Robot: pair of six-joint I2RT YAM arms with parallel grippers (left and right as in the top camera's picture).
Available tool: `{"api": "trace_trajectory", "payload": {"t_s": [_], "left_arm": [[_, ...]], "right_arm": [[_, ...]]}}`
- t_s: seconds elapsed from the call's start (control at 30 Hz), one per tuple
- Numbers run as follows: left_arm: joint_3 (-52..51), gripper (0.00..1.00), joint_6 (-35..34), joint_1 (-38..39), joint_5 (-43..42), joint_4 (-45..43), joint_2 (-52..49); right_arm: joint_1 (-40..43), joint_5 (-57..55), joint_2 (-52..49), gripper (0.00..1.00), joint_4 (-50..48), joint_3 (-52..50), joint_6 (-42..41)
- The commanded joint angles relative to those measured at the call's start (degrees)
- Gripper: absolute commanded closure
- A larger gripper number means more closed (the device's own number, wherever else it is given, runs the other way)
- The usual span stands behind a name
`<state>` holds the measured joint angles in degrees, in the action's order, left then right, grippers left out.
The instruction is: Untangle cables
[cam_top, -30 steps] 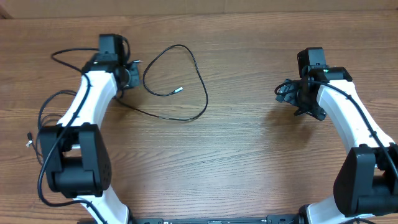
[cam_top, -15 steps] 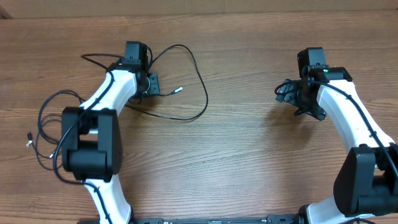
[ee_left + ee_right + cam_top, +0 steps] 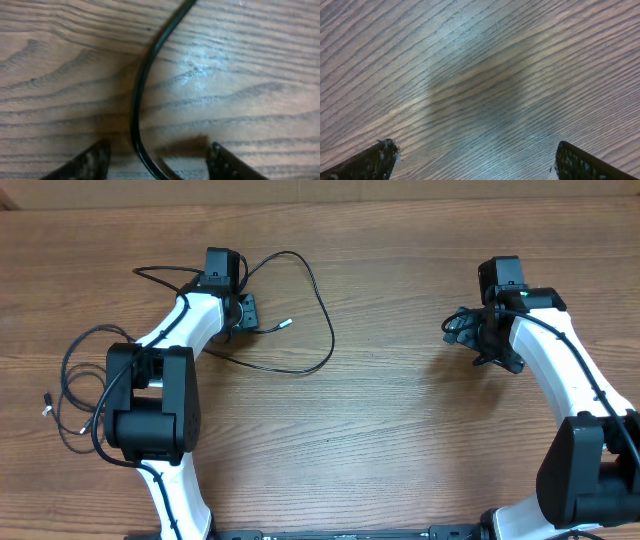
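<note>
1. Nearest us on the left, a thin cord [image 3: 62, 432] lies beside the left arm's base, its pale plug [image 3: 46, 408] resting on the table [image 3: 400, 440].
2. Farther back on the right, the right gripper [image 3: 478, 340] points down at bare wood. Its 2 fingers [image 3: 380, 157] are spread wide with nothing between them.
3. Slightly farther, on the left, the left gripper [image 3: 243, 313] sits low over a cable [image 3: 332, 340]. We see its fingers [image 3: 95, 160] standing apart, with the cable lying on the wood between them and touching neither.
4. That cable sweeps in 1 big loop right of this gripper, reaching farthest of all. Its silver tip [image 3: 287, 325] lies just right of the fingers.
</note>
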<state>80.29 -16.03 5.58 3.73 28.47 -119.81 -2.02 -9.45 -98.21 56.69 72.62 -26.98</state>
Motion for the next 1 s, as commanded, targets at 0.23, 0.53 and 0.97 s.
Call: {"api": "trace_trajectory", "payload": {"t_s": [0.23, 0.53, 0.97], "left_arm": [[0.1, 0.53, -1.4, -0.3, 1.4, -3.0, -1.8], [0.1, 0.86, -2.3, -0.1, 0.8, -2.1, -1.8], [0.1, 0.96, -2.5, 0.9, -22.5, 16.2, -1.8]], "right_arm": [[-0.2, -0.8, -0.3, 0.00, -0.1, -0.3, 0.0], [-0.2, -0.8, -0.3, 0.00, -0.1, -0.3, 0.0], [-0.2, -0.8, -0.3, 0.00, -0.1, -0.3, 0.0]]}}
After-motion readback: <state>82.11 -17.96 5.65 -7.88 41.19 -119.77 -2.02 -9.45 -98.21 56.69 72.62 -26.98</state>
